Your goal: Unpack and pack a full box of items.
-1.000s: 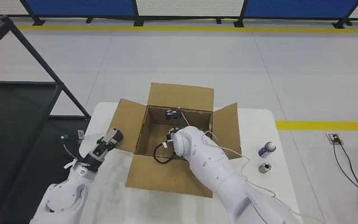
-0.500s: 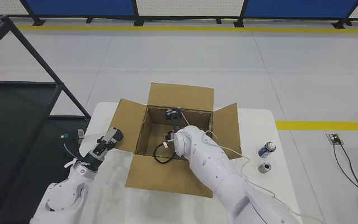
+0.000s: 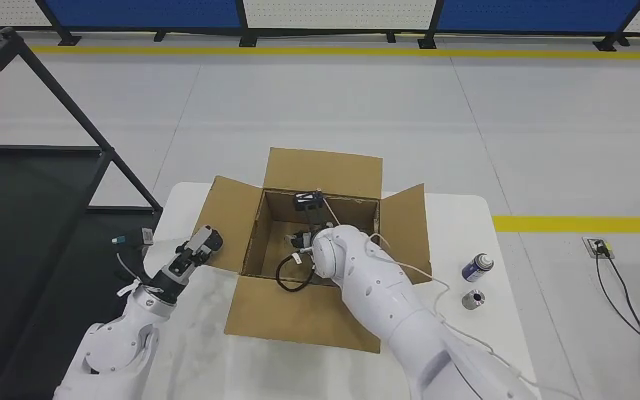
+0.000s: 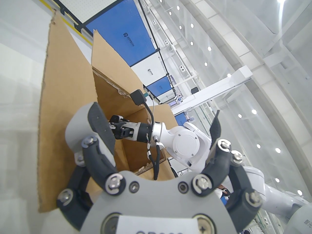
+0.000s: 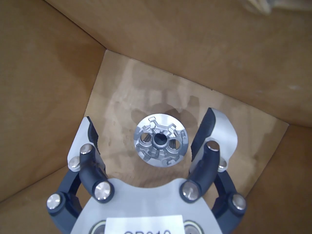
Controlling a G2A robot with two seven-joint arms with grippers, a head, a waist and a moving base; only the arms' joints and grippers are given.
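Since the earlier frames, the right arm has been shifted slightly within the cardboard box (image 3: 300,312), and the left arm has barely been moved.

**Position of the part.** A round metal disc (image 5: 160,142) is laid flat on the box floor, near its middle. Its hub is faced up toward the right wrist. No long axis is presented, so any approach angle about the vertical is judged equivalent.

**Right gripper.** The right gripper (image 5: 149,119) is held directly above the disc. Its fingers (image 5: 214,127) are spread apart, one to each side of the disc, with nothing touched or held. A straight descent is judged to be all that the grasp requires.

**Left gripper.** The left gripper (image 4: 156,112) is held outside the box beside the left flap, fingers apart and empty. The right arm is clearly the nearer one.

**Clearances.** No box wall stands close to the disc, so sideways room is left on all sides; upward withdrawal is unobstructed. Two small cans (image 3: 476,282) are stood near the right edge of the surface, well apart from the box.
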